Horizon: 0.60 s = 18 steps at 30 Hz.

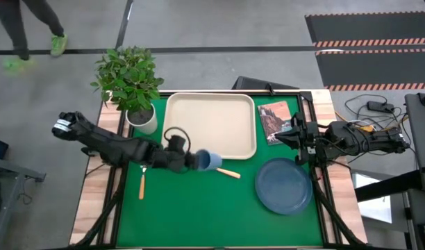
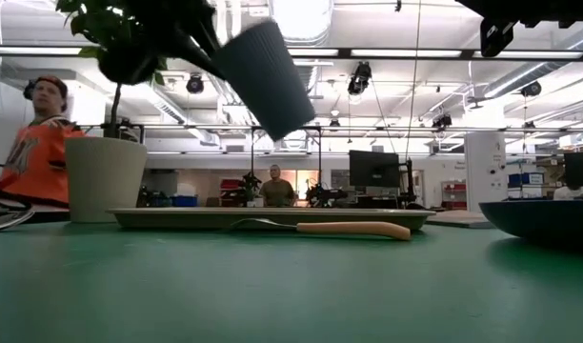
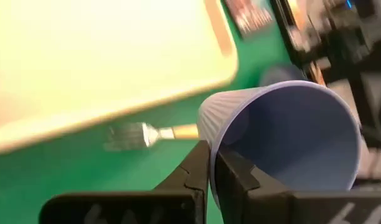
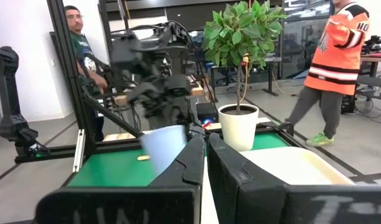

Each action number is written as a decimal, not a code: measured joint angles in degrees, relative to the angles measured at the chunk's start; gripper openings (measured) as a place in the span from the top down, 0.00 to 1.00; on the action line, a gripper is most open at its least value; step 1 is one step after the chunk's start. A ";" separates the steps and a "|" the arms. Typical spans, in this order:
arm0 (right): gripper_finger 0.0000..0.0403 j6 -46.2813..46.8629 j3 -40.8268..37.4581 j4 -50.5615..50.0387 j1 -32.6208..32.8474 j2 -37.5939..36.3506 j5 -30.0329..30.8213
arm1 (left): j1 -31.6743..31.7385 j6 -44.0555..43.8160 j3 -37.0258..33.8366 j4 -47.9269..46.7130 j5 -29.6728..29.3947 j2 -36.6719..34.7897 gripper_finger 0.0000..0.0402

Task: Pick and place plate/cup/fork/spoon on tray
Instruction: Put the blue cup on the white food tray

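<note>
While the left gripper (image 1: 196,161) pinches the blue cup's (image 1: 210,161) rim, cup hangs tilted above the green mat just beside the tray's (image 1: 211,125) near edge; right gripper (image 1: 293,133) waits by the booklet (image 1: 273,119), fingers pressed together.

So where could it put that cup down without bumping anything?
The tray is bare, bordered by the plant pot and booklet. The green mat's near half is free too. The left gripper holds the cup over the crowded strip by the fork.
</note>
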 joint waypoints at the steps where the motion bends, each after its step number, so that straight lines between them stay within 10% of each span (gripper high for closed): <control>1: 0.98 0.00 0.00 0.00 0.00 0.00 0.00 | 1.31 0.06 -0.15 -0.22 0.03 -0.02 1.00; 18: 0.98 -0.04 0.00 -0.04 -0.02 0.00 0.00 | 20.77 7.92 -0.70 -8.27 5.64 0.00 1.00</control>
